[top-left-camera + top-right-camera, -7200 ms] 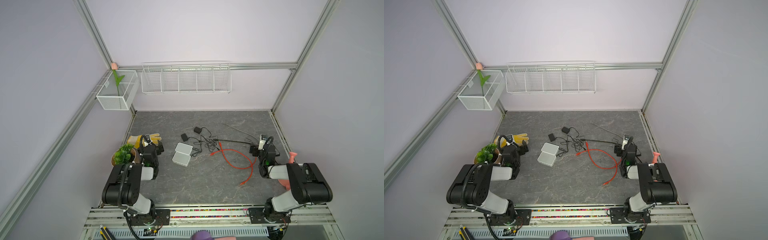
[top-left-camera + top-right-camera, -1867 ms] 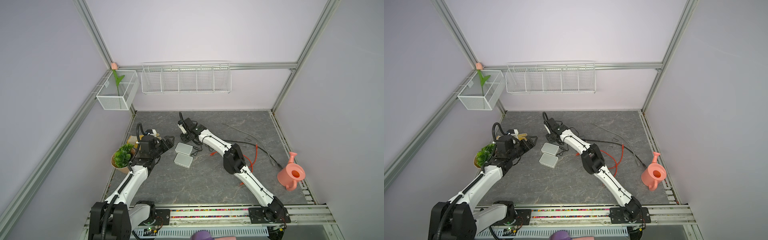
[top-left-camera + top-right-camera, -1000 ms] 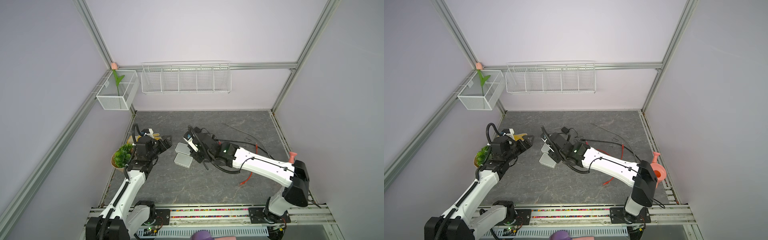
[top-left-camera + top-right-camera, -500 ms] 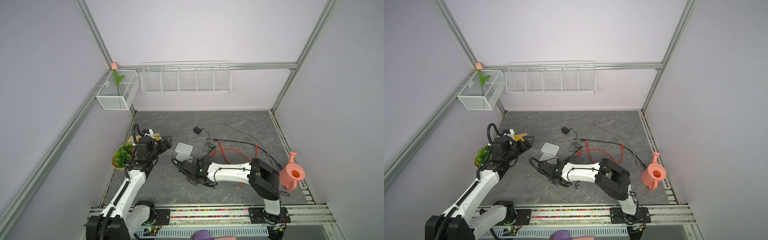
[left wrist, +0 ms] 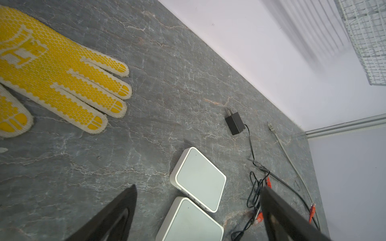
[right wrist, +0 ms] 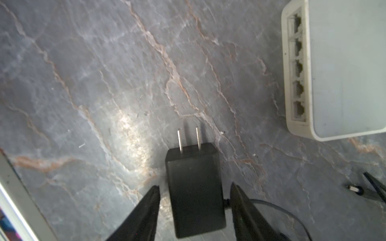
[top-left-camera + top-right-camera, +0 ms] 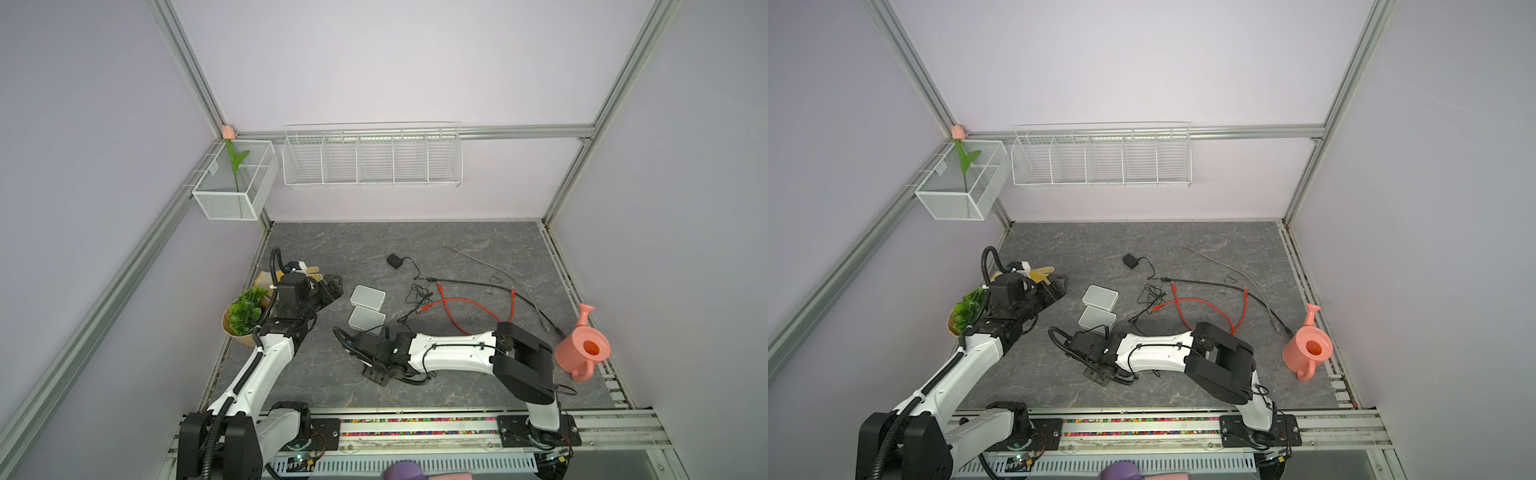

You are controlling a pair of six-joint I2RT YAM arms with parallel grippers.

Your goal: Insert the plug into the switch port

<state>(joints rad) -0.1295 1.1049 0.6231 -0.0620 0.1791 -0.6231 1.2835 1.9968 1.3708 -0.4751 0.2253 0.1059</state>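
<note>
Right gripper [image 6: 194, 185] released, straddling black power adapter [image 6: 196, 194] with gaps on both sides. Barrel plug [image 6: 353, 189] lying on table [image 6: 104, 83] outside the jaws, apart from white switch [image 6: 334, 68].

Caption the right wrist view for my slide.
Right gripper open astride the black power adapter lying on the table, five-port white switch apart.

Enclosure: pale lilac walls [image 7: 374, 62], aluminium frame posts [image 7: 189, 70]. Floor [image 7: 332, 241] is a grey, veined slab. White wire shelf [image 7: 372, 166] on the back wall at 12 o'clock; mesh basket [image 7: 226, 205] in the 10 o'clock corner. Light even and diffuse.
</note>
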